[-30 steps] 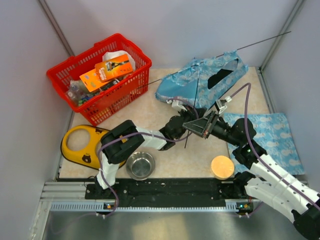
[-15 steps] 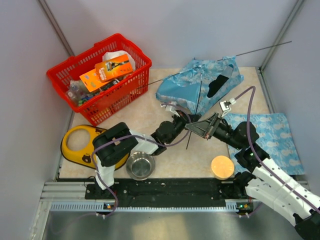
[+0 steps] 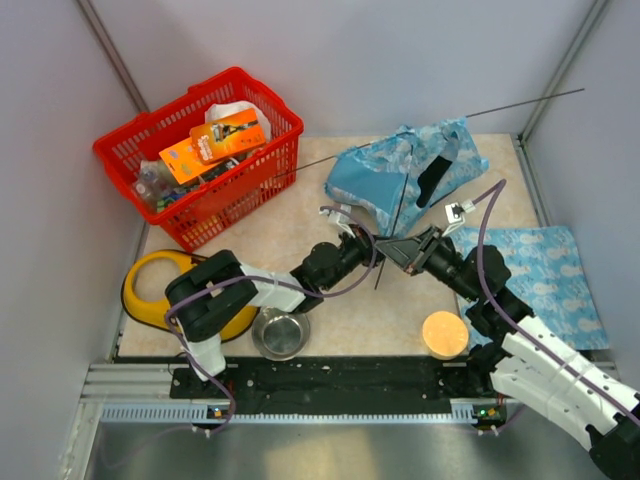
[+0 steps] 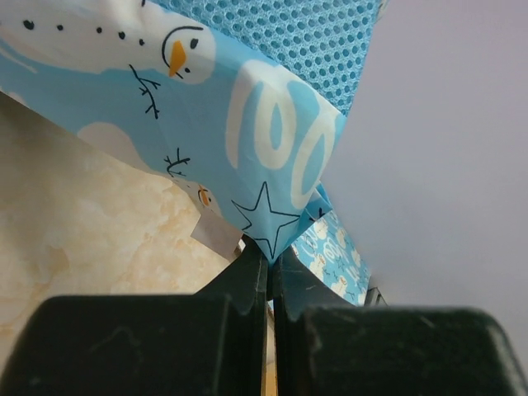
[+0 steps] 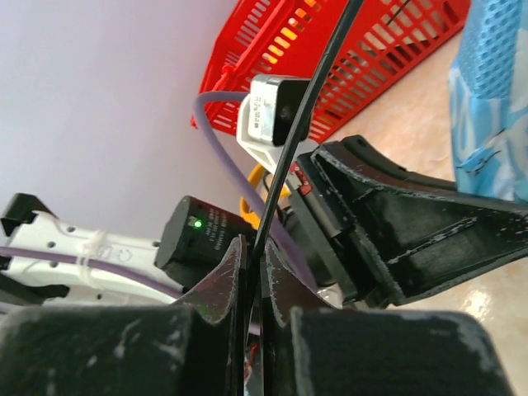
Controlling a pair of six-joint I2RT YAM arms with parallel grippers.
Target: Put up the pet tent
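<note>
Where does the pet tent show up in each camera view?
Top external: pet tent at the far side, right of centre.
Left wrist: fills upper left, corner pinched in the left gripper.
Right wrist: blue strip at right edge.
Shared landmark: red basket, top external and right wrist.

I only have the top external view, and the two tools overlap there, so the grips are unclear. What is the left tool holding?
Observer: The left tool is shut on a corner of the light-blue printed fabric pet tent.
Operator: And the right tool?
Observer: The right tool is shut on a thin dark flexible pole that runs up out of its grip.
Operator: Which corner, by the print?
Observer: The one bearing a black star outline.
</note>
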